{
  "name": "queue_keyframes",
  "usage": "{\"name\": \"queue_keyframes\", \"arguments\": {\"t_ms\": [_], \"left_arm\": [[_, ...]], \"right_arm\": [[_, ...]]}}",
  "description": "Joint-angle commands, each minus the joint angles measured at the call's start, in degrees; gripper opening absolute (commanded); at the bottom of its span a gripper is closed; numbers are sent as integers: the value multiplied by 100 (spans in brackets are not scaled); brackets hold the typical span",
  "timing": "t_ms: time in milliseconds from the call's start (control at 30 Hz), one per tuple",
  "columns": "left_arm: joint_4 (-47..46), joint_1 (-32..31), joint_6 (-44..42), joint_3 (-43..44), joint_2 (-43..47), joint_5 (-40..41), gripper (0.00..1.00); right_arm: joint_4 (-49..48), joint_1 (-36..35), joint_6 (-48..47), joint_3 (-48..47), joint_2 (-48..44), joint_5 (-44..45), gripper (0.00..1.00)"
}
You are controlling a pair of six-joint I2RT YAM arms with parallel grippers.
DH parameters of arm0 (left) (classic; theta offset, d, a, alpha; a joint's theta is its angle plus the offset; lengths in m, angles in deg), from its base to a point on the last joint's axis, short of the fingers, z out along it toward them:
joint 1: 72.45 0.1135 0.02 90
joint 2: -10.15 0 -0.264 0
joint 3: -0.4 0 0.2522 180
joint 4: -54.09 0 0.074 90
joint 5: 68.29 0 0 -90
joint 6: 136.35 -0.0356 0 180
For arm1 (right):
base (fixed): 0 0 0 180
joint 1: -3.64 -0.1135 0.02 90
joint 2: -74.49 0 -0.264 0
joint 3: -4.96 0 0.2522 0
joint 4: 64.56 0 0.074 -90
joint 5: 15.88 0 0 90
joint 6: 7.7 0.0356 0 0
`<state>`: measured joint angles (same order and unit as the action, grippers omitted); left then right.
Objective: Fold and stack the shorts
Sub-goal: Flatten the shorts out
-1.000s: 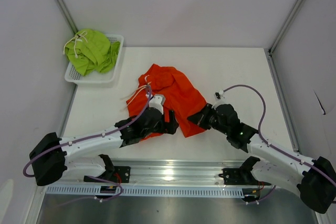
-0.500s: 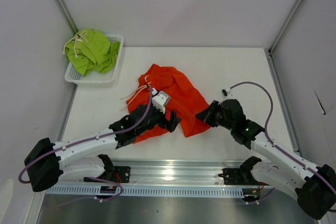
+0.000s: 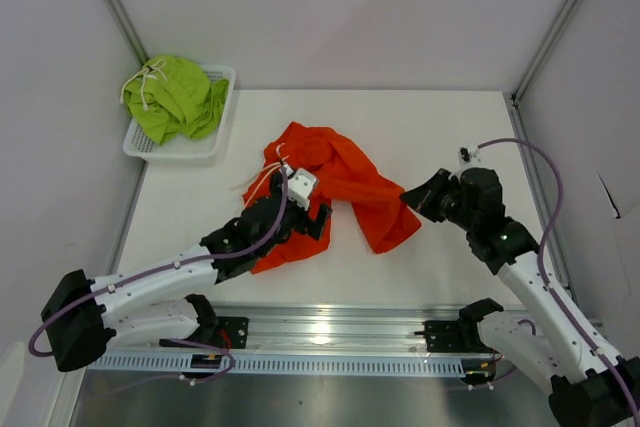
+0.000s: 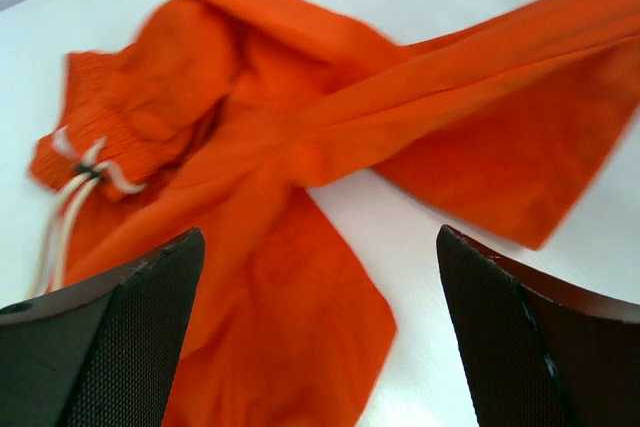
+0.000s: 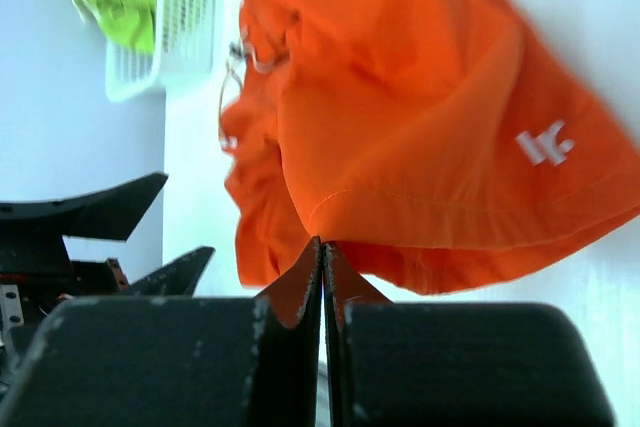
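Right wrist view: right gripper [image 5: 322, 247] pinches soft orange shorts [image 5: 400, 97]; left gripper [image 4: 320, 235] wide open.

Left arm [image 3: 160, 282] is raised, stretching from its near-left base toward the middle, wrist angling up and right. Left gripper [image 3: 318, 219] is hovering with jaws spread wide, nothing sitting between the fingers [image 4: 120, 347]. Right arm [image 3: 530, 277] is bending up from its near-right base, elbow raised, forearm pointing left. Right gripper [image 3: 415, 197] is pinching a hem of the orange shorts [image 3: 345, 182], fingertips [image 5: 300, 282] pressing together.
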<state>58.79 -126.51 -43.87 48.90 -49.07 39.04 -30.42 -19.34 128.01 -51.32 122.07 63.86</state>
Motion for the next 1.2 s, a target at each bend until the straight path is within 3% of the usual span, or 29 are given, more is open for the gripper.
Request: {"name": "queue_keyframes", "arguments": {"t_ms": [0,133,267,367,567,667,800,1167], "left_arm": [[641,395,454,489,226,992,99],[1327,1510,1323,604,332,387,99],[1828,2547,2308,762,192,220,99],[1820,2891,2607,832,-89,-106,99],[1583,3077,2425,1464,-1456,-782,99],[1635,3086,2222,2164,-2353,-994,99],[1679,3252,2178,2765,-3215,-1151,99],[968,3868,2406,3750,-4747,-2916,99]], "right_arm": [[474,556,-369,-607,-327,-344,0],[879,1322,-721,-889,-231,-994,0],[1064,1296,-906,-408,-397,-1548,0],[1318,1148,-950,182,-880,-1655,0],[2339,1200,-1126,394,-1839,-705,0],[2225,1156,-1135,718,-1709,-1239,0],[1848,736,-925,1333,-1645,-1329,0],[1425,-57,-713,1677,-1462,-635,0]]}}
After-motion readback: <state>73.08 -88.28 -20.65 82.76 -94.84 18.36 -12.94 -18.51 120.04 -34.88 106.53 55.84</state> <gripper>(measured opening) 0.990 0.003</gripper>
